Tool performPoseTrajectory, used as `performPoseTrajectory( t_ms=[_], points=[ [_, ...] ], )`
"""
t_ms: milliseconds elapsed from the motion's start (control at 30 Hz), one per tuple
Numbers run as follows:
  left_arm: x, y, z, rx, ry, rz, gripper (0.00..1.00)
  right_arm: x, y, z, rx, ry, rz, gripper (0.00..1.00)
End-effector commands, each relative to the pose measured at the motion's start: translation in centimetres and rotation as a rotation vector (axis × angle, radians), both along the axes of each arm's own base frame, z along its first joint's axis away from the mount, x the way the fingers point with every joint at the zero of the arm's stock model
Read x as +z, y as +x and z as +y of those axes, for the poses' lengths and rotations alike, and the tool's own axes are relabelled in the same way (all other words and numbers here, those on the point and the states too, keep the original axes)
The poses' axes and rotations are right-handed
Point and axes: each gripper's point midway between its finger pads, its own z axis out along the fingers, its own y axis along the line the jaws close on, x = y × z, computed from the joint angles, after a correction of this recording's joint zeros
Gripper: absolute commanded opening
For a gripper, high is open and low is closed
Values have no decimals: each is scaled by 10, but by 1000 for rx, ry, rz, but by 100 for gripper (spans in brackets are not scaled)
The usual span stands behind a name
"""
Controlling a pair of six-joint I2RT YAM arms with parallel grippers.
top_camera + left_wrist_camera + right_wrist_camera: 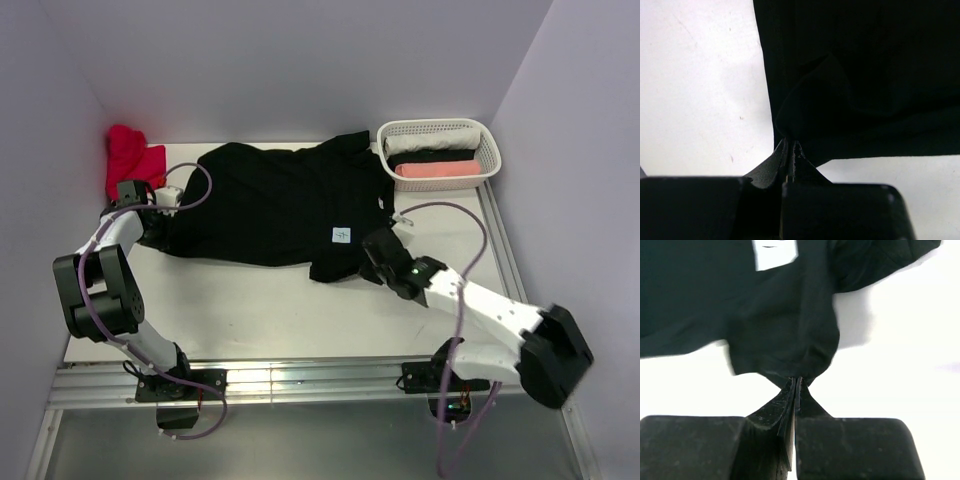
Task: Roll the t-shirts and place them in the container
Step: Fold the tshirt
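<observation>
A black t-shirt [280, 200] lies spread flat across the white table, its small white tag [341, 235] near the right end. My left gripper [165, 228] sits at the shirt's left edge. In the left wrist view it [790, 142] is shut on a pinched fold of the black cloth [865, 75]. My right gripper [368, 258] is at the shirt's near right corner. The right wrist view shows it [797, 380] shut on the hem of the black cloth [715, 300], with the tag [775, 252] further up. A red t-shirt [130, 155] lies bunched at the back left.
A white basket [485, 140] stands at the back right with rolled white, black and coral shirts inside. Lilac walls close in the table on the left, back and right. Bare white tabletop [270, 310] lies between the shirt and the arm bases.
</observation>
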Motion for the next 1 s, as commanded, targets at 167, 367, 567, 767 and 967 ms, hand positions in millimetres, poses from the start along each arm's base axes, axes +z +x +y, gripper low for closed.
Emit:
performPoseTrajectory(
  t_ms=[167, 367, 567, 767, 967],
  points=[
    [29, -11, 4, -35, 61, -77, 0, 15, -67, -27, -13, 71, -12, 0],
    [27, -27, 6, -57, 106, -66, 0, 17, -96, -30, -21, 120, 10, 0],
    [9, -47, 16, -57, 176, -14, 0, 30, -119, -17, 27, 122, 28, 0],
    [3, -56, 12, -81, 163, 10, 2, 36, -135, 2, 86, 71, 60, 0],
    [10, -44, 8, -80, 121, 5, 4, 57, -118, -10, 39, 3, -17, 0]
  ],
)
